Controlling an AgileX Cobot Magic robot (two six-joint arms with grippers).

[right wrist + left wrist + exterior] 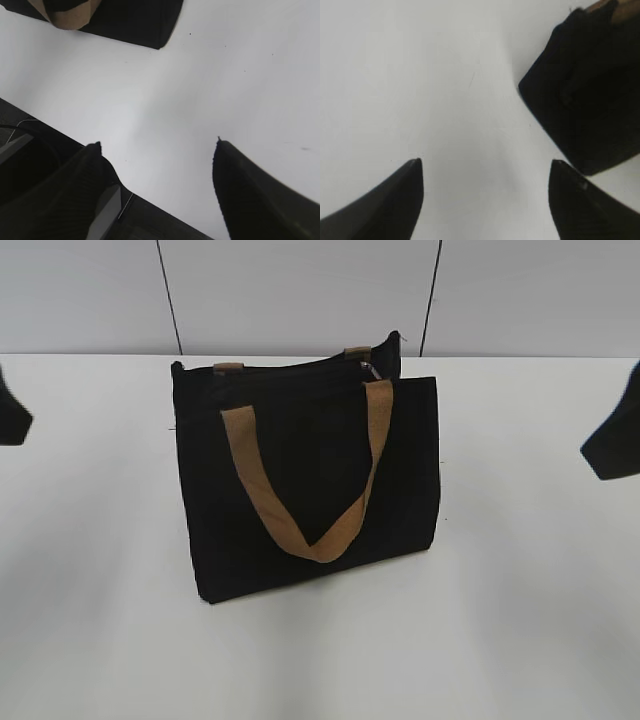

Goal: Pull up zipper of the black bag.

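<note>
The black bag [310, 480] stands upright in the middle of the white table, with a tan strap handle [300, 495] hanging down its front. The zipper [300, 364] runs along the top edge, with a small silver pull [374, 371] near the right end. My left gripper [485, 165] is open and empty over bare table, left of the bag, whose corner [585, 100] shows at upper right. My right gripper [157, 145] is open and empty, right of the bag; the bag's bottom corner [140, 22] shows at the top.
The white table [520, 620] lies all around the bag. A pale panelled wall [300, 290] stands behind it. The table's dark front edge [150, 220] shows at the bottom of the right wrist view.
</note>
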